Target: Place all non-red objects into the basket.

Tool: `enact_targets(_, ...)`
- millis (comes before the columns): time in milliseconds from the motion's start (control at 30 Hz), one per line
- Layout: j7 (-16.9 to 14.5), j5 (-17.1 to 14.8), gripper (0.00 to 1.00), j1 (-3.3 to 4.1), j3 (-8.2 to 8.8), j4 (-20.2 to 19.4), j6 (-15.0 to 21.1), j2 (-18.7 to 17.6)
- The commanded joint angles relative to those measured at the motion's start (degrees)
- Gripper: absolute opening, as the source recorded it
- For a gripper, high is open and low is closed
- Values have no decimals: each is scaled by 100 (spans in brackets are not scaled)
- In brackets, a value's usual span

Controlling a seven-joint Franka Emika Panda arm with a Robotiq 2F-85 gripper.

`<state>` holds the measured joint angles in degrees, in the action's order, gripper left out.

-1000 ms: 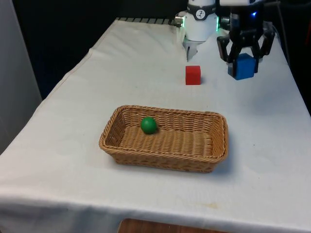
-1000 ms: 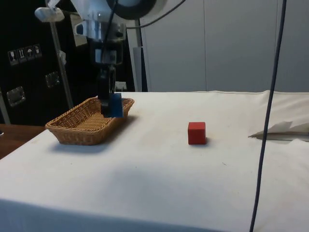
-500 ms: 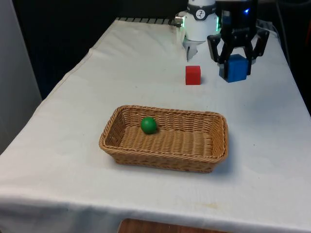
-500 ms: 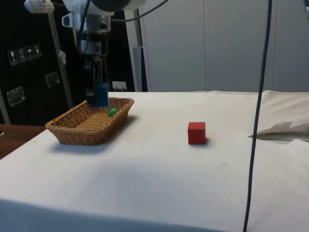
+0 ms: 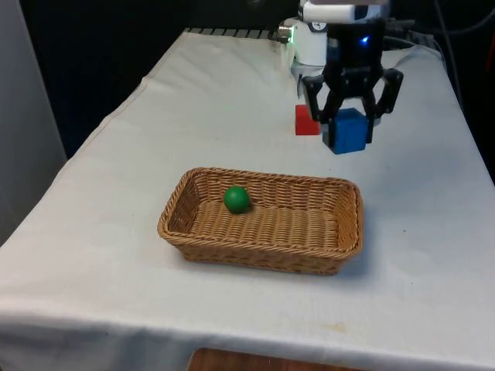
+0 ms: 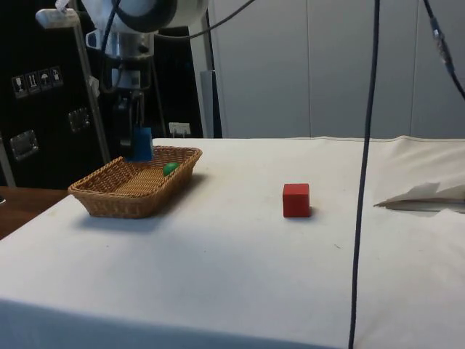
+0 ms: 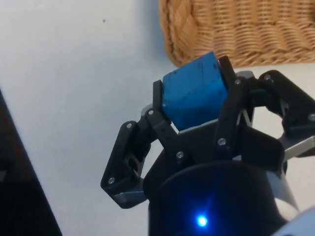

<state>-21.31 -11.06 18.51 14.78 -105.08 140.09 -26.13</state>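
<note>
Blue cube (image 5: 348,131) now nearer the basket (image 5: 263,249), aloft, clamped in the jaws, no readable writing

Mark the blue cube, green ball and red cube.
blue cube (image 5: 347,131): front view, its front face.
green ball (image 5: 237,199): front view, its middle.
red cube (image 6: 296,200): side view, its near face.

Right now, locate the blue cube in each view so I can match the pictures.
Front view: blue cube held in the gripper, above the table beyond the basket.
Side view: cube over the basket's far end.
Wrist view: cube between the fingers, near the basket.
Shared landmark: the basket.
</note>
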Motion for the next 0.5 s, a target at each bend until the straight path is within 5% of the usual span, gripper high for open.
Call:
enact_targets(0,-109,-80,6,-69,-11,92,-40,-80)
enact_targets(33,-132,-97,6,-80,6,132,-34,-120)
enact_targets(67,-57,-34,6,-17,40,74,0,-80)
enact_targets(100,-155,-109,6,-86,23,166,-34,-160)
enact_targets(367,-390,-275,6,-166,206,504,-34,-533)
enact_targets(400,-332,-229,6,-103,252,453,0,-498)
enact_targets(467,-441,-321,6,-183,252,579,-40,-613)
